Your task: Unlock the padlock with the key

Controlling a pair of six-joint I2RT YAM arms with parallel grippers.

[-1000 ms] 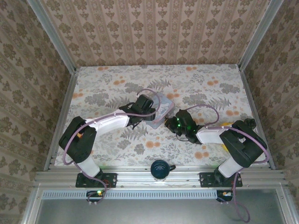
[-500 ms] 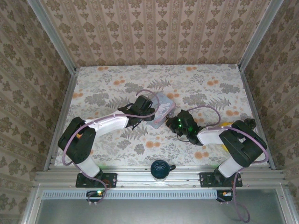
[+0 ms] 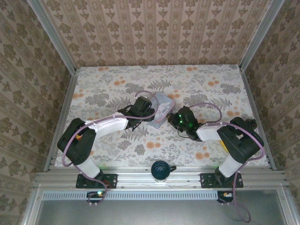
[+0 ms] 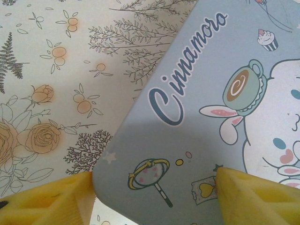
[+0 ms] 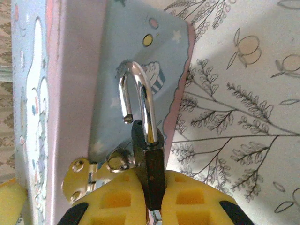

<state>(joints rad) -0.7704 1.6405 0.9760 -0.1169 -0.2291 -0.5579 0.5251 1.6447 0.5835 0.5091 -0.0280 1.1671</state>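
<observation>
Left arm: it reaches from its base toward the middle of the table. The left pincer stands wide, with a rounded corner of the pale blue tin between its yellow fingers. In the left wrist view one finger lies against the corner's edge and the other against the printed lid. The pincer does not grip the tin.

Tin: it sits near the table's centre, between the two pincers. In the top view it lies flat on the table. The lid bears the word "Cinnamoro", a white cartoon figure and a cup. The right wrist view shows its side wall facing the camera, with a brassy hasp fixed low on that wall.

Padlock: its small dark body stands upright, just beside the hasp and against the tin's side wall. The shackle is raised. One leg runs into the body. The other ends free in the air above the hasp, clear of the body. The shackle does not pass through the hasp.

Right arm: the right pincer is closed narrow on the padlock's body, one yellow finger on each flat side. In the top view it sits just right of the tin.

Near edge: a dark cup stands on the rail between the arm bases, well apart from the tin.
</observation>
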